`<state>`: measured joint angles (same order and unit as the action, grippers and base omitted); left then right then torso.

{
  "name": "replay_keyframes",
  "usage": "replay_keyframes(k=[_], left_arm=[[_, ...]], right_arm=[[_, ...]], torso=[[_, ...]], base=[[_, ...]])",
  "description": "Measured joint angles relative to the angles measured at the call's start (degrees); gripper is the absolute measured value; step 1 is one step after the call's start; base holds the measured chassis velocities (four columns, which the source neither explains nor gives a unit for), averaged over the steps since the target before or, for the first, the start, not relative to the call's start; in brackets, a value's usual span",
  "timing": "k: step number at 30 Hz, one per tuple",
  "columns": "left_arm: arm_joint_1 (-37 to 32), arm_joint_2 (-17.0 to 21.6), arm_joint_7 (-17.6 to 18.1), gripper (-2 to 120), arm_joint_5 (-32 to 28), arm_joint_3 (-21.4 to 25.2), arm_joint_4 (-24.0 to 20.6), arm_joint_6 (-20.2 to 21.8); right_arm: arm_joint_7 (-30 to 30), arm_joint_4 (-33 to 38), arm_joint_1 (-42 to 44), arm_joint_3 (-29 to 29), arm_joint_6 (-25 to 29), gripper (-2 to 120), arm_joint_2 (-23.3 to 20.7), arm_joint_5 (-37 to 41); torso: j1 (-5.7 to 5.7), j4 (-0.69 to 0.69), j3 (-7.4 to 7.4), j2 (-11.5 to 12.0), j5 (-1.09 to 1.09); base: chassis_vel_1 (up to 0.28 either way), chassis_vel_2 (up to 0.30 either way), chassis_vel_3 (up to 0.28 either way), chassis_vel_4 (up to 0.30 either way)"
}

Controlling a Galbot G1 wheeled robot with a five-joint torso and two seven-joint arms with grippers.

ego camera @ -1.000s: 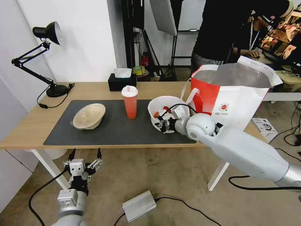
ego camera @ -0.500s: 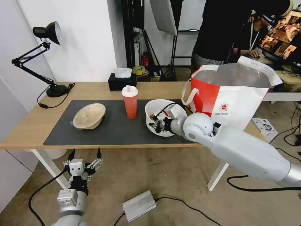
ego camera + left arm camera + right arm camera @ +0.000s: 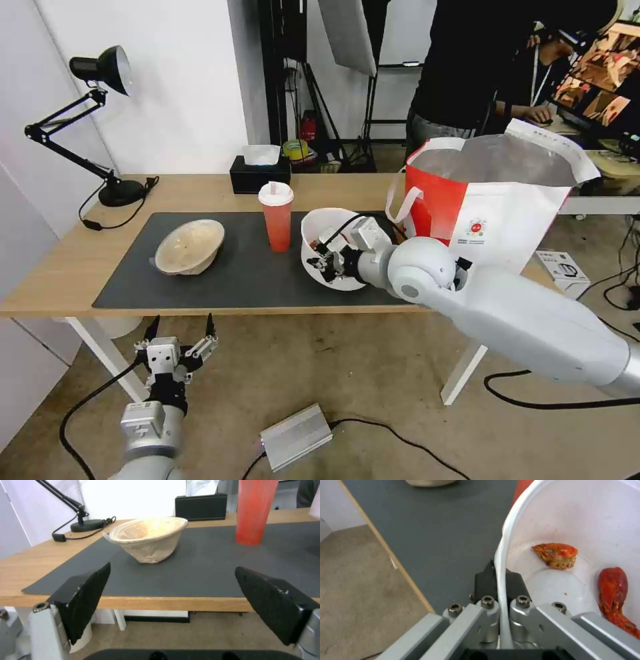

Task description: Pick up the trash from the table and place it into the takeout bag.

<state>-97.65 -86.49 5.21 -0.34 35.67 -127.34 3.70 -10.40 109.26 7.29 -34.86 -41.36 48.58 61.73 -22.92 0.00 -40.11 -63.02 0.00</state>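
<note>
White plastic pinched at the rim: the right gripper [image 3: 325, 253] holds the white round bowl [image 3: 320, 230] tipped up over the dark grey mat [image 3: 247, 273].

Seen from the right wrist, the two pads close on the bowl's thin wall, one inside and one outside, with red food scraps [image 3: 557, 555] lying within; the bowl's far rim runs out of that picture. From the head camera the wrist covers much of the bowl's inside. On the mat, the orange-red drink cup [image 3: 276, 217] stands just beside the bowl, and the beige shallow bowl [image 3: 190, 245] leans tilted farther along. The takeout bag [image 3: 493, 200] stands open beyond the mat's other end. In front of the table [image 3: 53, 267] edge the left gripper [image 3: 181, 328] is held level with fingers spread wide.
</note>
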Motion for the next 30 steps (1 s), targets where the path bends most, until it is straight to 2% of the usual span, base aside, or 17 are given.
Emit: replay_keyframes(k=[10,19,30], left_arm=[[0.0,-0.1,0.0,100,0.0,-0.1,0.0,0.0],[0.0,0.0,0.0,100,0.1,-0.2,-0.3,0.0],[-0.1,0.1,0.0,100,0.1,-0.1,-0.7,0.0]], right_arm=[[-1.0,3.9,-3.8,-1.7,0.0,0,-2.3,1.5],[-1.1,7.8,-11.8,-4.9,0.0,0,-5.2,4.0],[-0.9,8.1,-21.6,-7.9,0.0,0,-6.7,7.5]], torso=[[0.01,0.00,0.00,0.0,0.00],[0.01,0.00,0.00,0.0,0.00],[0.01,0.00,0.00,0.0,0.00]], base=[[0.000,0.000,0.000,0.000],[0.000,0.000,0.000,0.000],[0.000,0.000,0.000,0.000]])
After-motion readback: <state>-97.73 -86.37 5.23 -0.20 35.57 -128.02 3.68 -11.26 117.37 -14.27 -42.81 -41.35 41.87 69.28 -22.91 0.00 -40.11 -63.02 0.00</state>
